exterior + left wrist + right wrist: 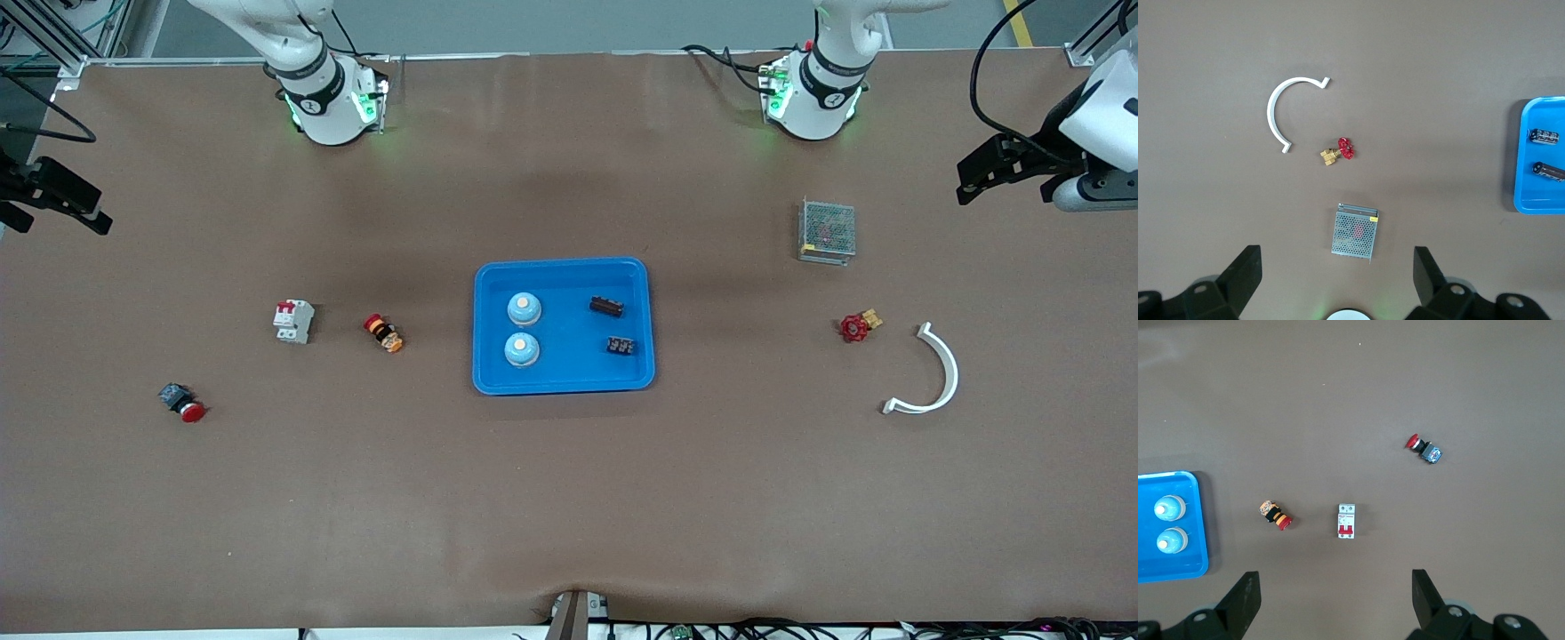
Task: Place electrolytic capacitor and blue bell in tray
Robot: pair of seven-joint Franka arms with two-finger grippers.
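Inside the tray (564,270) sit two blue bells (524,308) and two capacitors (606,307); both spread hands, left hand (1336,280) and right hand (1334,599), wait high over the desk (569,498), so only needless regrasping risks spills.

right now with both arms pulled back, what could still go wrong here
Little, likely. The tray already holds two blue bells and two dark capacitors, close together, so any further reach in might knock one. Both the left gripper and right gripper are open, over table clutter like the metal mesh box, if they descend.
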